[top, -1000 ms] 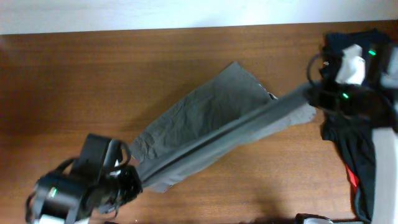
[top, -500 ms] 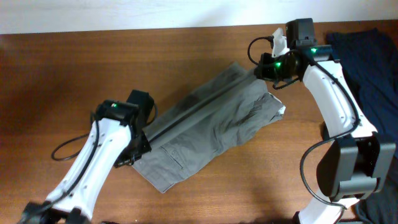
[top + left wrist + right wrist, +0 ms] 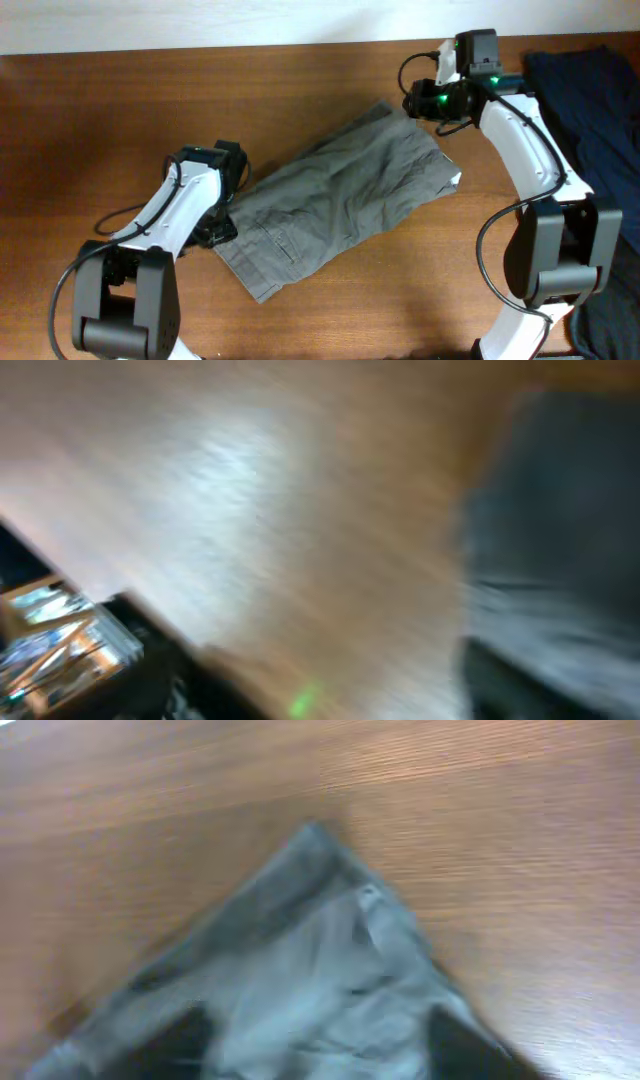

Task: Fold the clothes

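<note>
The clothes, grey-olive shorts (image 3: 340, 205), lie flat and folded lengthwise, slanting across the middle of the table. My left gripper (image 3: 218, 228) sits at their lower-left edge. Its wrist view is blurred: two dark fingers stand apart over bare wood, with grey cloth (image 3: 550, 510) off to the right, so it looks open and empty. My right gripper (image 3: 418, 103) hovers over the upper-right corner. In the right wrist view its dark fingers (image 3: 175, 1045) stand wide apart above the shorts (image 3: 320, 940), open and gripping nothing.
A dark navy garment (image 3: 590, 120) lies at the right edge of the wooden table (image 3: 150, 100), beside my right arm. A pale wall strip runs along the far edge.
A second ago both grippers held the shorts stretched taut between them. They carried the cloth over and laid it down folded, and both have now opened and let go.
</note>
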